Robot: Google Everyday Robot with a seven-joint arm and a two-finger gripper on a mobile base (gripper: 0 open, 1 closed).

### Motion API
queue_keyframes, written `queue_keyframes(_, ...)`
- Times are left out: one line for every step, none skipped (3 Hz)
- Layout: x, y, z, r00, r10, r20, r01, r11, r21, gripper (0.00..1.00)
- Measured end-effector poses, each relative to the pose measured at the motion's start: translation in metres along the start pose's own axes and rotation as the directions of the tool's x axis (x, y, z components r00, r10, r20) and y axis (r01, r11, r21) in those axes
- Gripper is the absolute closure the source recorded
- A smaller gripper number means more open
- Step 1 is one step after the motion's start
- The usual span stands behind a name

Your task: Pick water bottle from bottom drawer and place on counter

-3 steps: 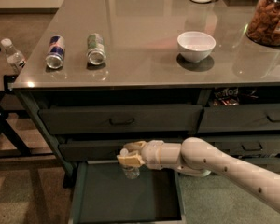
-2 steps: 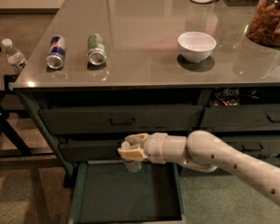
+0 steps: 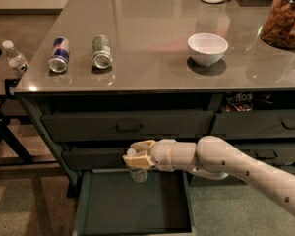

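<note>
Camera view from above the cabinet: at far left, a small clear bottle with a dark-marked label [image 3: 14, 58] is standing off the counter [image 3: 152, 82], beside its left edge. On the glossy grey top, a blue can [image 3: 59, 55] and a green can [image 3: 102, 52] are lying side by side on their sides, ends facing the viewer, near the left front corner. Below the two handled drawers, the bottom drawer [image 3: 93, 215] is standing pulled out, its dark flat floor showing. Over the rear of that drawer, the gripper [image 3: 137, 155] is reaching in from the right, its pale fingers [image 3: 143, 145] clenching around the upper part of the water bottle [image 3: 137, 173]. The bottle's white cap is showing just beside the fingertips and its clear body is hanging upright below them. Whether its base is touching the drawer floor cannot be told. The robot's cream arm [image 3: 236, 166] is stretching away from the gripper toward the lower right corner, crossing in front of the cabinet's lower drawers. Farther right on the counter, a white bowl [image 3: 207, 48] is sitting upright, well apart from the cans, and a clear jar of brown snacks [image 3: 285, 18] is standing at the right edge.
</note>
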State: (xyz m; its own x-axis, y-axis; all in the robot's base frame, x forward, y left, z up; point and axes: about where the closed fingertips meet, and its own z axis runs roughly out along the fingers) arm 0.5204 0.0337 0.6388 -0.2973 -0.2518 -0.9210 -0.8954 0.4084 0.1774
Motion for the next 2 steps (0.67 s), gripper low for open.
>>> queue_keyframes(-0.023,0.005,-0.01,0.999,0.013,0.032,-0.012,0.9995,-0.03,1.0)
queue_keyframes(-0.083,0.017,-0.032,0.998,-0.048,0.049,0.052,0.9958,-0.075,1.0)
